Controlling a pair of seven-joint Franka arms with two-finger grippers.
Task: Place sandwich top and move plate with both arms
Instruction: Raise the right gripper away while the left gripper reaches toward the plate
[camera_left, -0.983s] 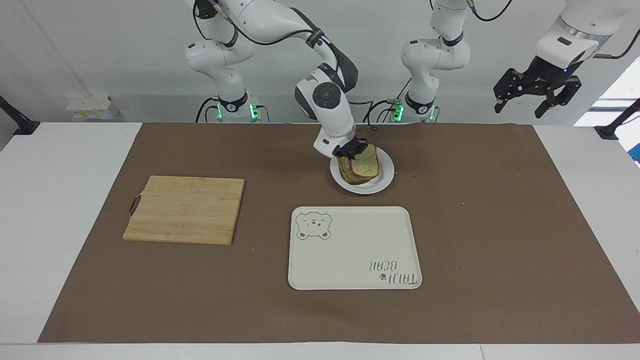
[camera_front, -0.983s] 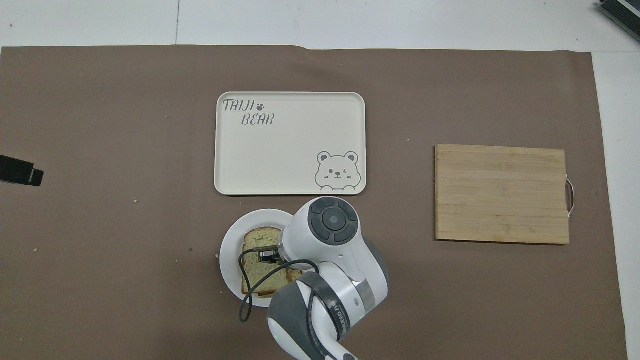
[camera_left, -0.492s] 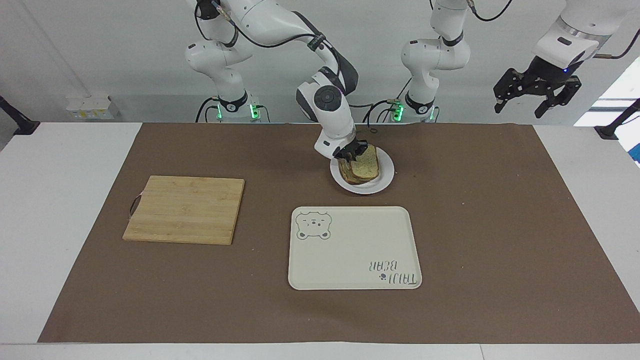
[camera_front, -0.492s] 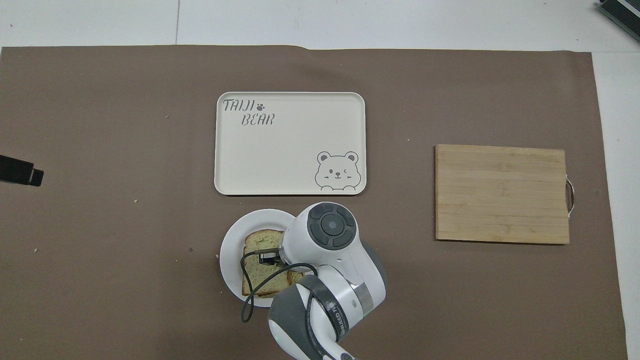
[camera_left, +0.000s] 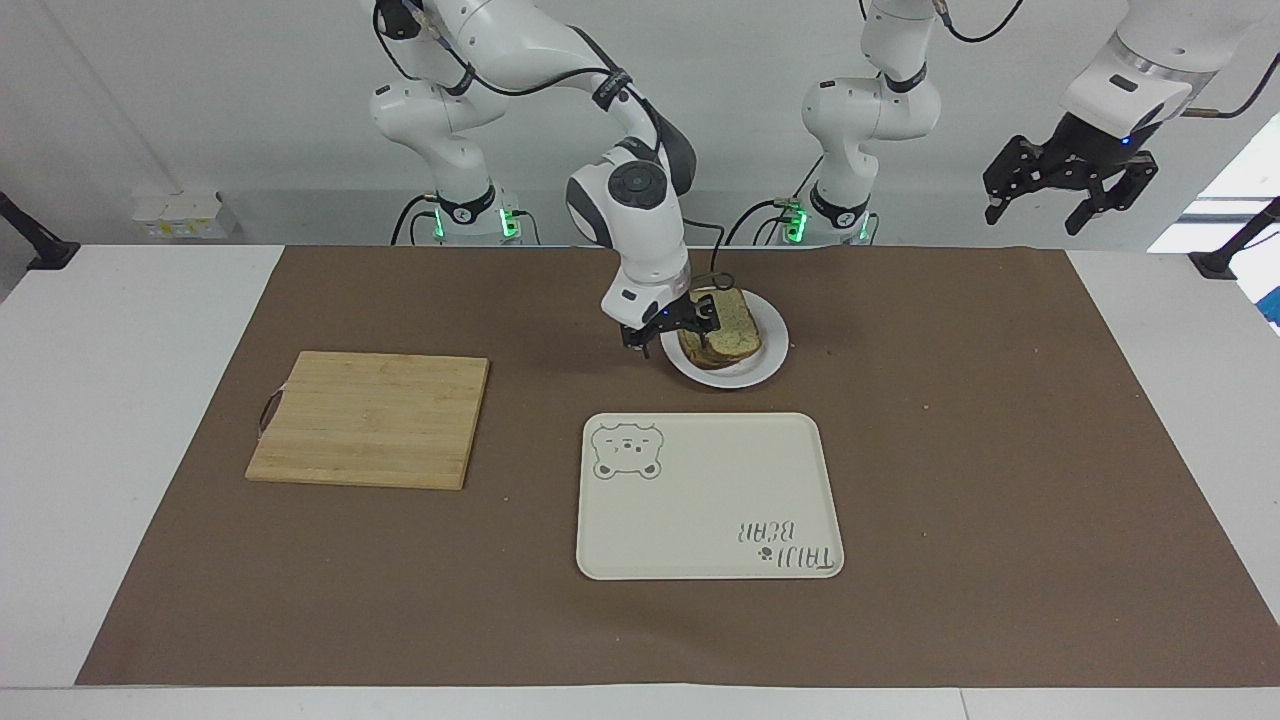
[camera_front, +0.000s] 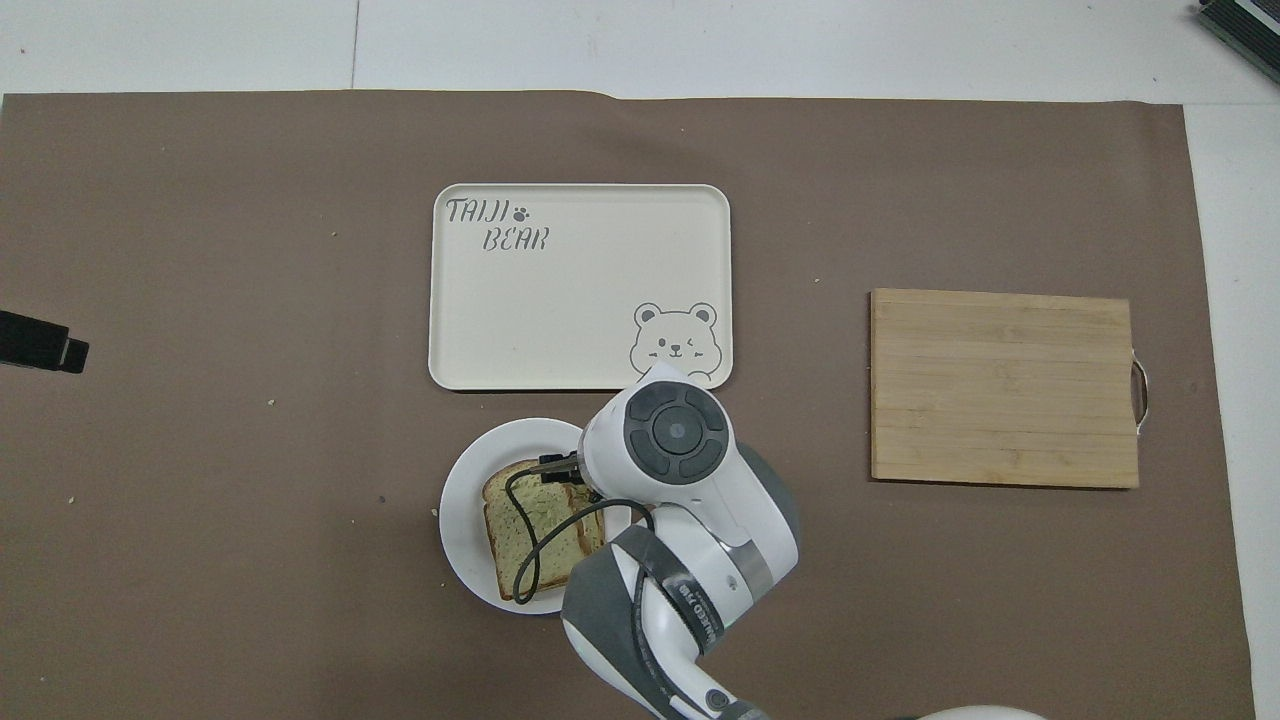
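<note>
On the plate (camera_left: 770, 350) near the robots, the sandwich top (camera_left: 728, 322) lies on the stack; right gripper (camera_left: 672, 330), fingers spread and empty, hangs just beside it while left gripper (camera_left: 1072, 190), also spread, waits aloft — plate move not yet begun

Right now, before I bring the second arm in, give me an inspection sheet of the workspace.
Surface: brown paper mat over a white table; a few crumbs.
Job's things: speckled brown-crusted bread slice lies on top of the stack on the small round white plate.
Clutter: rectangular cream bear tray, farther from the robots than the plate; bamboo cutting board toward the right arm's end.
Grippers: right gripper open, at the plate's edge, holding nothing; left gripper open, waiting raised at its own end.
Cables: black cable loops over the bread.
Surroundings: white wall; a white box and black mounts by the table edges.
</note>
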